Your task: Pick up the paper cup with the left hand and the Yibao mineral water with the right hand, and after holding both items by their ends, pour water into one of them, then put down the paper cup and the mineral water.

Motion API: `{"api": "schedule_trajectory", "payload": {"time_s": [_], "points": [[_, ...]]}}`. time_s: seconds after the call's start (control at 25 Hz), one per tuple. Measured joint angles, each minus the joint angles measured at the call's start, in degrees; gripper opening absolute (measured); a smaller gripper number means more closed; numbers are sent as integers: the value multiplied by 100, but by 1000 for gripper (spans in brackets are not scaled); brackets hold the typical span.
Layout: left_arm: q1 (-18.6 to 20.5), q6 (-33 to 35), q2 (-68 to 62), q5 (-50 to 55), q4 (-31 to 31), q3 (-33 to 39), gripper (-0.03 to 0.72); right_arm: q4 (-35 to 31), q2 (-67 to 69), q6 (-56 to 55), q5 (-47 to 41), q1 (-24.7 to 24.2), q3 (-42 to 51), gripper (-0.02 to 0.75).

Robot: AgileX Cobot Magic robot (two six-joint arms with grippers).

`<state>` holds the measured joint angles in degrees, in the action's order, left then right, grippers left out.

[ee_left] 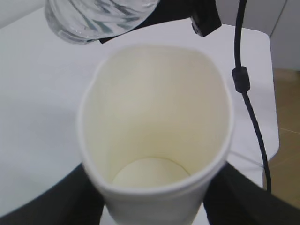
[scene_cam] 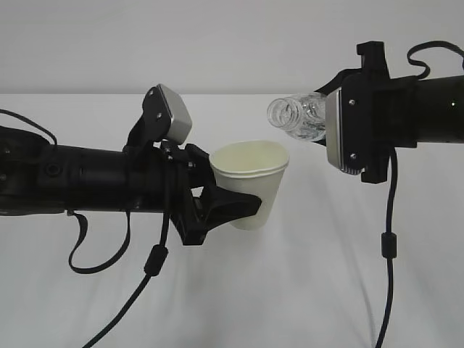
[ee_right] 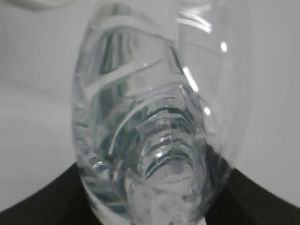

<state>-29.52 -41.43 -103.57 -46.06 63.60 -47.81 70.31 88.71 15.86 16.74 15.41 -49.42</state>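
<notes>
My left gripper (scene_cam: pixel 243 206) is shut on the white paper cup (scene_cam: pixel 254 181) and holds it above the table, tilted slightly. The left wrist view looks into its cream inside (ee_left: pixel 154 126); the black fingers (ee_left: pixel 51 201) press both sides. My right gripper (scene_cam: pixel 330 130) is shut on the clear Yibao mineral water bottle (scene_cam: pixel 297 116), held nearly level with its open ribbed neck pointing left, just above and right of the cup's rim. The bottle (ee_right: pixel 150 126) fills the right wrist view; the green label is hidden. The bottle's mouth also shows in the left wrist view (ee_left: pixel 93 18).
White table (scene_cam: pixel 326 290) under both arms, its right edge and a wooden floor (ee_left: pixel 288 140) visible in the left wrist view. Black cables (scene_cam: pixel 388 239) hang from both arms over the table.
</notes>
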Motion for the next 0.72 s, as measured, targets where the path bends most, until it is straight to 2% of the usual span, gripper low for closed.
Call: {"api": "schedule_trajectory", "payload": {"time_s": [0.72], "points": [[-26, -21, -13, -248, 146, 0, 426, 0, 0, 493, 11, 0, 0, 447]]}}
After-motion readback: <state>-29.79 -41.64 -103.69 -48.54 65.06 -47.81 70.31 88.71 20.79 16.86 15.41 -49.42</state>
